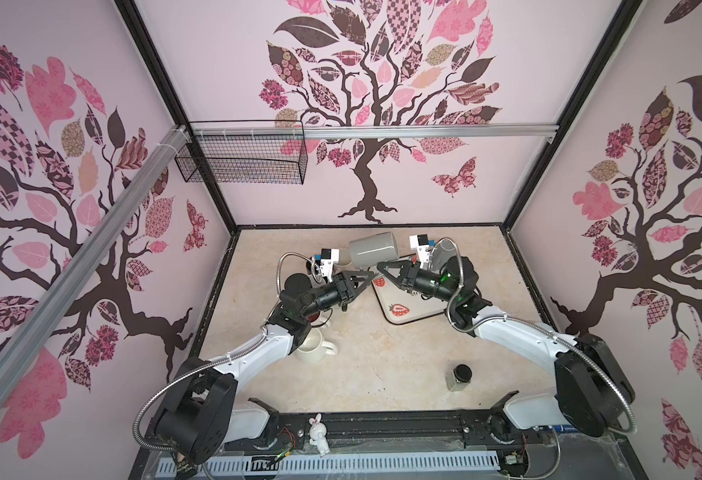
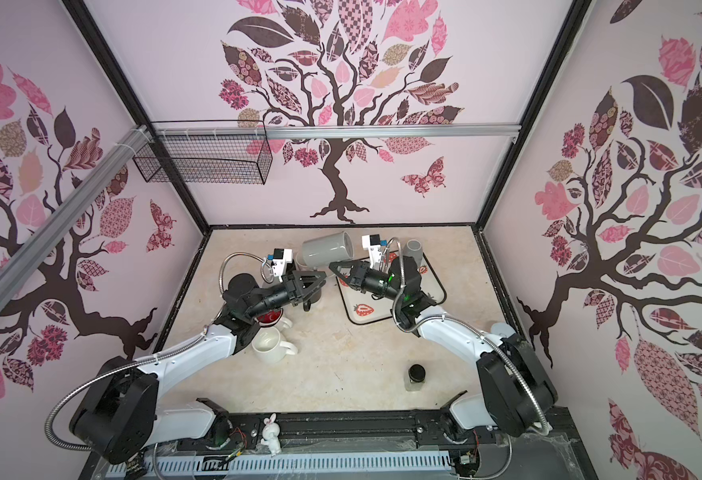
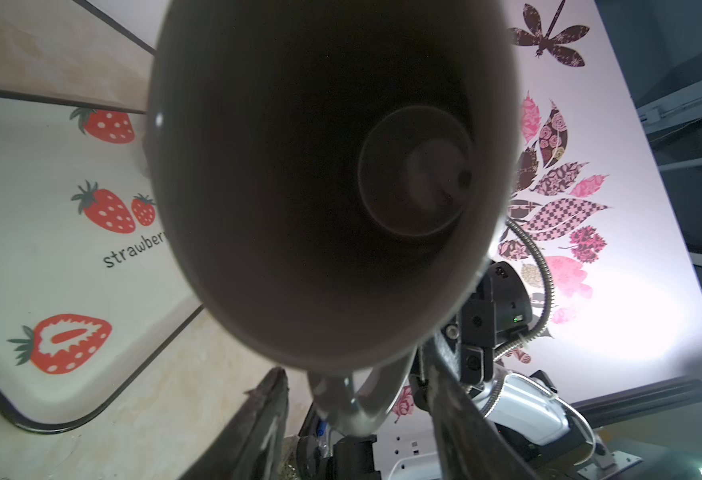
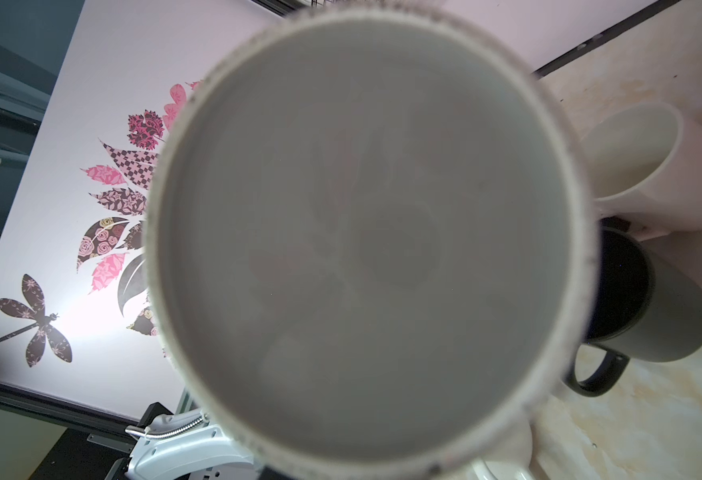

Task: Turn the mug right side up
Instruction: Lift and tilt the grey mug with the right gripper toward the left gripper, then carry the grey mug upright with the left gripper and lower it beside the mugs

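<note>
Two hands on one grey mug (image 1: 372, 248), held on its side in the air, above the counter (image 1: 382, 374) just by the strawberry tray (image 1: 424, 311). Right hand (image 1: 384, 268) clamped tight, judged to be carrying the mug by the handle (image 3: 347, 399). Left hand (image 1: 366, 277) parted, straddling that same handle without seeming to touch it. Mouth turned toward the left wrist camera, base toward the right one.

Probably a hand-over partway through the turn. Close the left hand squarely on the handle before loosening the right. Hold the mug high during the roll, clear of the tray rim. Rotate to mouth-up, lower flat, and only then let go. Mind the dark mug (image 4: 673, 316) and white mug (image 4: 640, 166) standing close by on the counter.

Hard to make out: the right fingers' exact contact, tucked under the mug in both top views and blocked by the blurred base in the right wrist view. Landing spot beneath likewise hidden.
</note>
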Motion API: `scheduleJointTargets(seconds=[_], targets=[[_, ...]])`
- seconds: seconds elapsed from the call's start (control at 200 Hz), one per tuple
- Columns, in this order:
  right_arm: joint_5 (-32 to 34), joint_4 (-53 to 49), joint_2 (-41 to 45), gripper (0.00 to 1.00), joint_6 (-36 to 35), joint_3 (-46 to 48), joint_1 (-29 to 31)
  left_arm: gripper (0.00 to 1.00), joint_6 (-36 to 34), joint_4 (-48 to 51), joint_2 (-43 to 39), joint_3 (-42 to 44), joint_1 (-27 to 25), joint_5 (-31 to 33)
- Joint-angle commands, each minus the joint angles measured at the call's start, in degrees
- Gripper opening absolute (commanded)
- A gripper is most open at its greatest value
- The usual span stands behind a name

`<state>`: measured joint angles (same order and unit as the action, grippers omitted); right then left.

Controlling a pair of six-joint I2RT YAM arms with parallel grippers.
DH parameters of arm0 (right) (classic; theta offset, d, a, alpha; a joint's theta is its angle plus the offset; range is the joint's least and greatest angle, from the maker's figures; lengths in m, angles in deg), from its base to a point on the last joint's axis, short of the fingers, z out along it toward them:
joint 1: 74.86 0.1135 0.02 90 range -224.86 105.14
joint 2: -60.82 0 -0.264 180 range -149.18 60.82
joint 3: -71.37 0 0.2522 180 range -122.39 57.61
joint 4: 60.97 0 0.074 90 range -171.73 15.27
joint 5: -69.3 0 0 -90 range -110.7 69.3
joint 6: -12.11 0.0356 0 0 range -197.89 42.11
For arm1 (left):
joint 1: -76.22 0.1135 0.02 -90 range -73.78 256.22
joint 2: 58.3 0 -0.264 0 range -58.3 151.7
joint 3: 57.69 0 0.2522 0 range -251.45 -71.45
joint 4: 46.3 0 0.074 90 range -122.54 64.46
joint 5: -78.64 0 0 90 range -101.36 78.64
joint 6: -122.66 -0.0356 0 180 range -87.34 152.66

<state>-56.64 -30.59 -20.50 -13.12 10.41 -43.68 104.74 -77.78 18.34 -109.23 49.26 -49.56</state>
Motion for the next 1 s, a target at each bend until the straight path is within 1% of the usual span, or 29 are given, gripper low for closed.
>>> scheduleJointTargets(seconds=[0.0,0.075,0.13,0.155,0.2,0.245,0.31,0.365,0.44,0.48,0.535,0.615,0.695,0.775,0.825,0.88,0.925,0.95,0.995], targets=[[-1.6,9.8,-0.6,0.0,1.3,-1.2,0.9,0.48,5.3,-7.5,1.7,-3.3,0.2,-0.9],[-1.8,9.8,-0.7,0.0,1.4,-0.9,0.9,0.42,6.8,-9.4,2.9,-3.5,0.3,-0.7],[-1.7,9.8,-0.5,0.0,1.2,-0.5,1.0,0.34,7.7,-10.4,3.5,-3.6,0.4,-0.6],[-1.6,9.7,-0.3,0.0,1.0,-0.3,0.9,0.28,8.0,-10.8,3.6,-3.5,0.4,-0.6],[-1.5,8.9,-0.1,0.0,0.5,0.0,1.0,0.16,8.1,-11.2,3.8,-3.4,0.4,-0.5],[-1.4,7.7,0.3,0.0,-0.4,0.0,0.9,0.0,7.9,-10.9,3.7,-3.0,0.4,-0.3],[-1.3,4.3,1.0,0.0,-2.3,-0.3,1.0,0.0,6.3,-8.5,2.7,-2.7,0.5,-0.3],[-0.6,-0.6,1.8,0.11,-4.8,-0.8,0.9,0.0,3.3,-4.1,1.3,-2.4,0.4,-0.8],[1.3,-10.6,2.9,0.26,-9.1,-2.0,0.9,0.0,-2.2,4.8,-2.3,-1.9,0.4,0.3],[2.0,-15.1,3.4,0.3,-12.1,-2.8,1.0,0.0,-5.2,10.7,-4.4,-1.8,0.5,1.6],[2.6,-19.2,3.8,0.35,-14.6,-3.2,0.9,0.0,-8.9,18.0,-7.1,-1.7,0.4,3.4],[2.9,-22.3,4.3,0.43,-16.4,-2.9,0.9,0.0,-13.2,26.2,-9.8,-1.8,0.5,5.6],[3.4,-26.1,4.7,0.47,-18.5,-2.9,0.9,0.0,-15.5,32.6,-11.1,-1.8,0.4,6.7],[5.4,-33.1,4.6,0.51,-23.3,-4.0,0.8,0.0,-17.2,40.5,-11.6,-1.8,-0.1,8.6],[7.2,-37.3,4.8,0.53,-26.4,-5.0,0.8,0.0,-18.7,44.7,-12.1,-1.8,-0.8,10.9],[9.9,-41.1,5.5,0.54,-29.6,-5.7,0.7,0.0,-21.1,50.0,-13.1,-2.5,-2.7,15.0],[11.8,-43.2,6.2,0.55,-31.5,-5.9,0.5,0.0,-23.2,55.7,-14.0,-3.7,-5.2,20.2],[12.6,-44.0,6.6,0.55,-32.4,-5.9,0.2,0.0,-24.5,58.6,-14.4,-4.6,-7.2,24.0],[13.8,-45.1,7.5,0.56,-33.4,-5.5,-0.3,0.0,-26.0,62.6,-14.7,-6.0,-10.3,28.7]])
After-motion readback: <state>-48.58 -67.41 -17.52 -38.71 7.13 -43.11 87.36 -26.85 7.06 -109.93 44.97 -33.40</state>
